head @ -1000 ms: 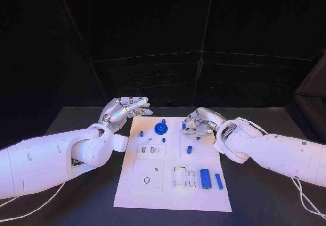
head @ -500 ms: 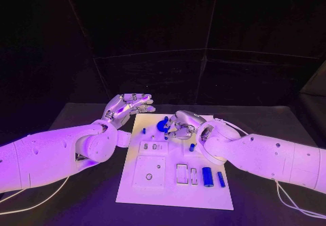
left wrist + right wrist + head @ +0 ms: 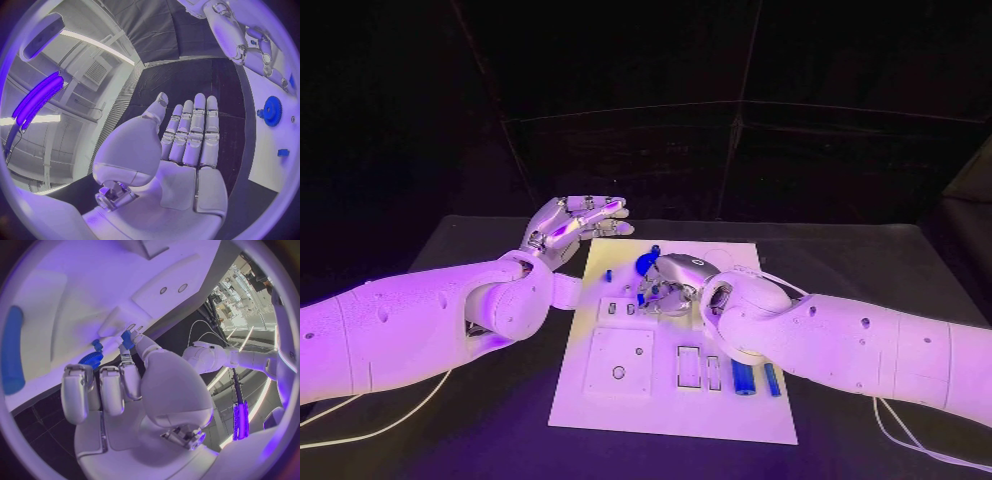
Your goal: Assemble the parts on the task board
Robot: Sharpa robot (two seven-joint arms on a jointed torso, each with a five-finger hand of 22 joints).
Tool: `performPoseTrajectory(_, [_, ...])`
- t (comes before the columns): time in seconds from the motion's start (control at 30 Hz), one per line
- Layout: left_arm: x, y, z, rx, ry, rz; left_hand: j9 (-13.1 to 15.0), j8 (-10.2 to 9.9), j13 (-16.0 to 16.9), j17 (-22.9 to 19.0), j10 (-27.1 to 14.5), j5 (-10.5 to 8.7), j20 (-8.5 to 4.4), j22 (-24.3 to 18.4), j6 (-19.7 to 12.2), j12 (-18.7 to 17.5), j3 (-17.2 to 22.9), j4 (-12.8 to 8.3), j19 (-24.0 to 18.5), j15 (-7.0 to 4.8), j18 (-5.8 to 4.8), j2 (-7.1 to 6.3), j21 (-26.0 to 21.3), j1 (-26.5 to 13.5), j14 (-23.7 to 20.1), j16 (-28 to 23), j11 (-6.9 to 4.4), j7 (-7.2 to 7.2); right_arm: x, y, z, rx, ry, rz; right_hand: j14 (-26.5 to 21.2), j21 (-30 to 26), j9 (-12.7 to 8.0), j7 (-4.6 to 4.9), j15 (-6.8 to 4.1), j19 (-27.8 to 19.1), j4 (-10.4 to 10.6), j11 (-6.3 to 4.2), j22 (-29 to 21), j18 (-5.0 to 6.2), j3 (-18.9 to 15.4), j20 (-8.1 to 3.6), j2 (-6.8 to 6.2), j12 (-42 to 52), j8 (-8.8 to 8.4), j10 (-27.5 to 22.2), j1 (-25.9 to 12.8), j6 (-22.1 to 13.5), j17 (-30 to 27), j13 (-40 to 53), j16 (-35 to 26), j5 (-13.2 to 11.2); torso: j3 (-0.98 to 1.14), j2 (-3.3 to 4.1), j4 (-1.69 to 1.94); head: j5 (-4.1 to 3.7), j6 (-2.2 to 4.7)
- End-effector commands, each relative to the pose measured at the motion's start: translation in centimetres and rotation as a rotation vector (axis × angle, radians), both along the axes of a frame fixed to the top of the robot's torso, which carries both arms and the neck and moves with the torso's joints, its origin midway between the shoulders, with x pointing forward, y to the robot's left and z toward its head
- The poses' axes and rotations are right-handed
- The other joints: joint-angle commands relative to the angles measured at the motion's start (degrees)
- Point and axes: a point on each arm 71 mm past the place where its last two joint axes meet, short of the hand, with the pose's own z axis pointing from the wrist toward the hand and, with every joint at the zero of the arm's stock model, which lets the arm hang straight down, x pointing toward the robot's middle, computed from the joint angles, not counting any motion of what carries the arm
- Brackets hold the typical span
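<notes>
The robot's left hand [image 3: 574,222] hovers open, fingers straight, just off the white task board's [image 3: 625,400] far left corner on the black desk [image 3: 473,430]. Over the board's middle, the right hand [image 3: 672,283] curls down, pinching a small blue part [image 3: 127,339] beside the blue gear [image 3: 646,262].

Black table [image 3: 473,250]: a dark, matte surface reaching past the white plate on all sides, seen bare to the left, right and far side of it. Black backdrop [image 3: 733,150]: dark panels with faint pale seams rising behind the table's far edge. Pale cables [image 3: 372,425]: thin loops lying on the table near its front corners, one at the left and another at the right [image 3: 906,440].
</notes>
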Motion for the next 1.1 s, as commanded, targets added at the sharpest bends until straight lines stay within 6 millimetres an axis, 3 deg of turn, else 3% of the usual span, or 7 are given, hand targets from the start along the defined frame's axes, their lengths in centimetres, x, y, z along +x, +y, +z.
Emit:
performPoseTrajectory(0.03, [0.0,-0.1,0.3,-0.019,-0.032,-0.009,-0.1,-0.3,-0.1,0.1,0.4,0.22,0.05,-0.1,0.3,-0.4,0.0,-0.3,0.4,-0.13,0.80,0.48,-0.4,0.0,0.4,-0.3,-0.08,0.07,-0.1,0.2,-0.2,-0.050,-0.009,0.012,3.9,0.2,0.2,-1.15,-0.41,0.4,-0.1,-0.27,7.6,-0.43,0.3,-0.42,0.52,-0.3,0.41,-0.1,-0.3,1.4,3.8,2.9,0.0,0.2,0.01,0.02,-0.07,0.10,-0.16])
performPoseTrajectory(1.1, [0.0,-0.2,0.3,-0.020,-0.030,-0.012,-0.1,-0.3,-0.1,0.1,0.4,0.22,0.05,-0.1,0.3,-0.4,0.0,-0.3,0.4,-0.13,0.80,0.48,-0.4,0.0,0.4,-0.3,-0.08,0.07,-0.1,0.4,-1.4,-0.129,0.016,0.017,3.8,0.1,0.0,-0.97,-0.38,0.2,-0.2,-0.16,7.4,-0.39,0.2,-0.46,-0.40,-1.0,-0.14,-0.5,-1.1,0.8,3.4,2.5,-0.2,0.2,0.01,-0.02,-0.06,0.26,-0.85])
